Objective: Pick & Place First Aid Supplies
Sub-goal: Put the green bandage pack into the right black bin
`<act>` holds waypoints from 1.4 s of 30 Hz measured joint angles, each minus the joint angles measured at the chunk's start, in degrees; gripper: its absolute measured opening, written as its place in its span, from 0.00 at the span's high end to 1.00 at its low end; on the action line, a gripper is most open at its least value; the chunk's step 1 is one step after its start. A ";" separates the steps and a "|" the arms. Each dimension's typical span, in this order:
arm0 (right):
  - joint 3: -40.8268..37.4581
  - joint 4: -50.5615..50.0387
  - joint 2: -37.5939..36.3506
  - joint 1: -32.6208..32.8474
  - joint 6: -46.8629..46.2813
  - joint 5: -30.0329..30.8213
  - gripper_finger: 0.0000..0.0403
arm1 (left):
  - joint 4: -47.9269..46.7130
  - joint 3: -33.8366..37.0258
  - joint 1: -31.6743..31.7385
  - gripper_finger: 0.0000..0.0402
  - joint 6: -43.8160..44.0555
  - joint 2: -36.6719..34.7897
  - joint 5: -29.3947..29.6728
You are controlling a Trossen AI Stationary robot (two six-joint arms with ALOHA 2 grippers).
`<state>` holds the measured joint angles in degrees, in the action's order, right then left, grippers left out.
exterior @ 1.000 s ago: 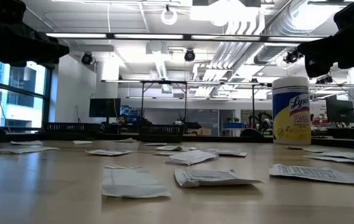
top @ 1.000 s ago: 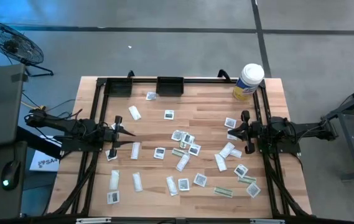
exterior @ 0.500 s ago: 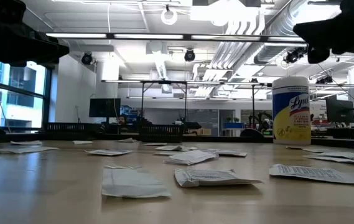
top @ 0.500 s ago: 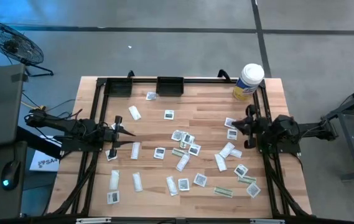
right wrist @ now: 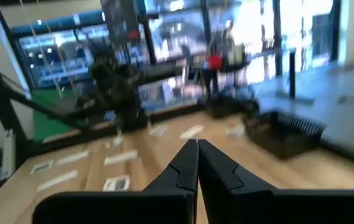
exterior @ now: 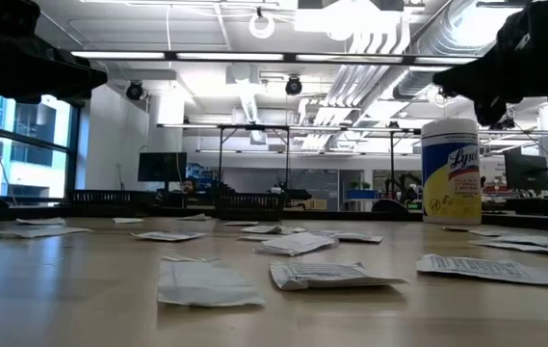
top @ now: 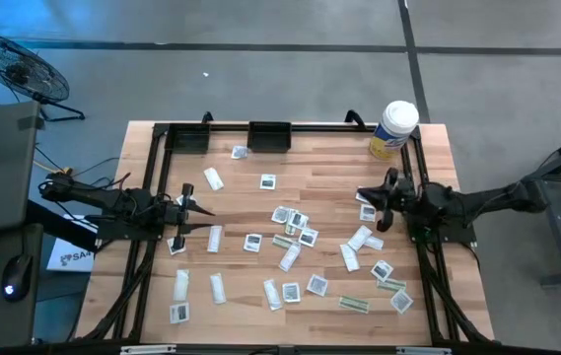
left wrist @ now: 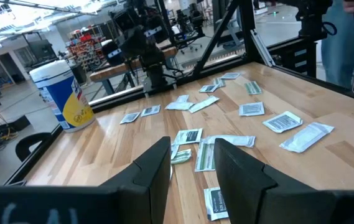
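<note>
Over the last second only the right arm has moved; the left gripper (top: 189,209) sits just as it did, near the table's (top: 329,163) left edge at mid-depth, fingers parted a little and holding nothing, its arm stretched in level from the left side.

Between the arms, the first aid supplies (top: 290,237) lie where they were — flat packets and strips scattered from the left edge across the centre to the right edge, none lifted. A black bin (top: 269,136) stands at the far edge, and the white wipes tub (top: 393,128) stands in the far right corner.

On the right, the right gripper (top: 367,197) has swung a little, still pointing inward but now more toward the far side. Its fingers have pinched fully together, empty, as its wrist view shows. It now hangs above the packets nearest the right edge, well clear of the wood. That looks like repositioning rather than a pick — judged from this, the sorting has barely begun, and the fingers would need to part again before taking a packet.
</note>
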<state>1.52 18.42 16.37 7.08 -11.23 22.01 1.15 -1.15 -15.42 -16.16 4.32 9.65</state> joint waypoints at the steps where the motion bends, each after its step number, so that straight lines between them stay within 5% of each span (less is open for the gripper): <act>1: 0.51 0.89 2.18 0.65 -1.58 0.34 1.00 | 0.00 0.00 0.00 0.70 0.00 0.00 0.00; 10: 10.28 -2.02 21.90 6.69 -11.38 5.86 1.00 | 0.02 0.00 0.02 0.70 0.00 0.00 0.00; 23: 40.34 -37.96 52.91 21.30 -33.06 9.92 1.00 | 0.01 -0.02 0.01 0.70 0.00 0.00 0.00; 34: 50.69 -55.93 70.63 24.12 -51.16 -6.52 0.88 | 0.00 0.00 0.02 0.70 0.00 0.00 0.00; 42: 50.73 -53.69 73.75 25.40 -33.12 -14.75 0.79 | 0.02 -0.02 0.00 0.70 0.00 0.00 0.00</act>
<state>52.25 -35.27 90.12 32.48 -44.35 7.26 1.17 -1.17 -15.42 -16.16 4.32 9.65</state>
